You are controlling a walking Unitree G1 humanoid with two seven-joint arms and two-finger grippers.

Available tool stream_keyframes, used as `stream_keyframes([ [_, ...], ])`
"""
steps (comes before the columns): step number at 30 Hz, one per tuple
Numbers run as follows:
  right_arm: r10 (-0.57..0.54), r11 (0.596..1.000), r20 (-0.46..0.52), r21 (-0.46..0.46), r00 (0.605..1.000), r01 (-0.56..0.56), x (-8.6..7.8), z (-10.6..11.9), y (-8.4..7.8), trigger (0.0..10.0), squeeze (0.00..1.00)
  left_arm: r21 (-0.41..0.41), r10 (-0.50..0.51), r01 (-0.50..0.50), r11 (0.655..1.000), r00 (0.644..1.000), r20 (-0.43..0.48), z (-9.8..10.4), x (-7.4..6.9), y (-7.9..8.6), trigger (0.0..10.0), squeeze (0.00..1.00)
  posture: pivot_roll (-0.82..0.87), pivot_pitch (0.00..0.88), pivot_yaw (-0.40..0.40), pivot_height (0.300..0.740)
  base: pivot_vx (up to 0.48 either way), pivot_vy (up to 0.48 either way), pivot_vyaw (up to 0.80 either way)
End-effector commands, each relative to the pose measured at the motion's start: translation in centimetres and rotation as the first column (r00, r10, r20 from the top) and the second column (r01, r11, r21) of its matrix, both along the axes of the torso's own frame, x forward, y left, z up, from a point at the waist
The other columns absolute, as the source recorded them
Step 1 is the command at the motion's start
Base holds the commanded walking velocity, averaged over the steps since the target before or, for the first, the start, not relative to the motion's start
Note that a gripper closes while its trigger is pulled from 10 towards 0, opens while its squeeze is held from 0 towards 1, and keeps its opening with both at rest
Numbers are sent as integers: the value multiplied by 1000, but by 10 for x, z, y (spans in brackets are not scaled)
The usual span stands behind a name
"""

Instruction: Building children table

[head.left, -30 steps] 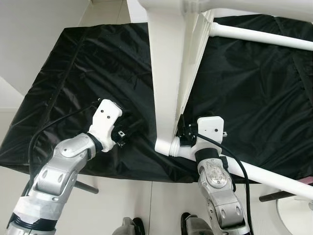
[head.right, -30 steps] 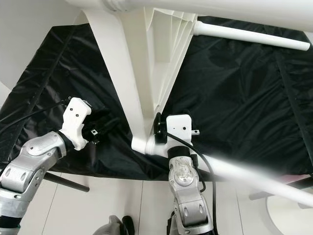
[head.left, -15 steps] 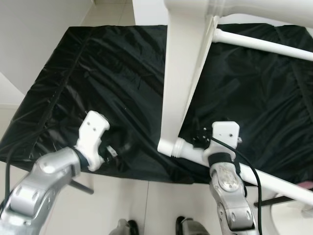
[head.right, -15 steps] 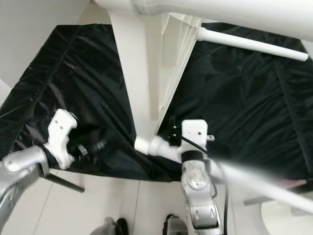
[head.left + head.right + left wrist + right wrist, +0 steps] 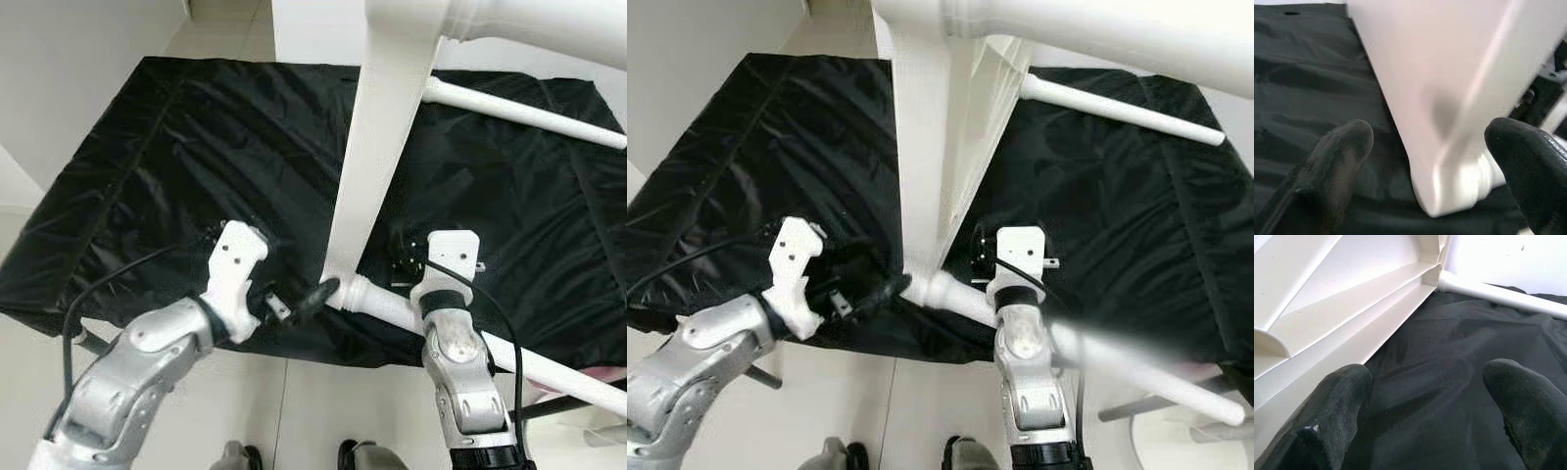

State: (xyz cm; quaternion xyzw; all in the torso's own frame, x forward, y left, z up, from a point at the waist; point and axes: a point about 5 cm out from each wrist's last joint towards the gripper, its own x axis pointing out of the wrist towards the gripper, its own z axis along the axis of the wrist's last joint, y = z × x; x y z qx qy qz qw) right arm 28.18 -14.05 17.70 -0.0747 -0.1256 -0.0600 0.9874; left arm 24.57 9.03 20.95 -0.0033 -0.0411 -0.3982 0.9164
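A white plastic children's table stands on edge on a black cloth; its top (image 5: pixel 377 176) runs away from me. One white leg (image 5: pixel 519 357) juts from the near corner toward my right, another leg (image 5: pixel 529 110) lies farther back. My left gripper (image 5: pixel 306 299) is open at that near corner (image 5: pixel 1444 196), one finger (image 5: pixel 1342 147) on each side of it, with gaps showing. Just right of the corner, my right gripper (image 5: pixel 402 262) is open over the cloth, beside the ribbed underside (image 5: pixel 1352 298) of the table.
The black cloth (image 5: pixel 186 147) covers a low platform whose front edge runs just under both wrists. A white wall (image 5: pixel 59 78) stands on the left. Pale tiled floor (image 5: pixel 313 411) lies below, with a white round object (image 5: pixel 1181 441) at the lower right.
My left gripper has swung right from the bare cloth up to the table's near corner. The right gripper stays beside the leg joint. The camera has shifted.
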Motion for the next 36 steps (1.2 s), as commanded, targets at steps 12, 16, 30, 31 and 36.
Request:
stream_keyframes([
  [12, -43, 999, -3, 12, 999, 43, 0, -7, -6, 10000, 0, -31, 22, -24, 999, 998, -58, 0, 6, -21, 10000, 0, 16, 157, 52, 740, 0, 0, 0],
  [16, -48, 999, -5, 13, 999, 48, 0, -9, -6, 10000, 0, -54, -47, 44, 998, 997, -54, 3, -1, -26, 10000, 0, 14, 160, 57, 740, 0, 0, 0],
  [30, -58, 998, -14, 6, 998, 58, 2, -12, -8, 10000, 0, -68, -117, 115, 991, 993, -26, 10, -2, -27, 10000, 0, 8, 164, 60, 740, 0, 0, 0],
  [31, -59, 998, -15, 5, 998, 59, 2, -12, -8, 10000, 0, -79, -114, 112, 991, 993, -29, 11, -1, -27, 10000, 0, 7, 163, 61, 740, 0, 0, 0],
  [36, -59, 998, -15, 3, 998, 59, 2, -13, -8, 10000, 0, -103, -96, 93, 990, 995, -23, 16, 1, -29, 10000, 0, 7, 161, 61, 740, 0, 0, 0],
])
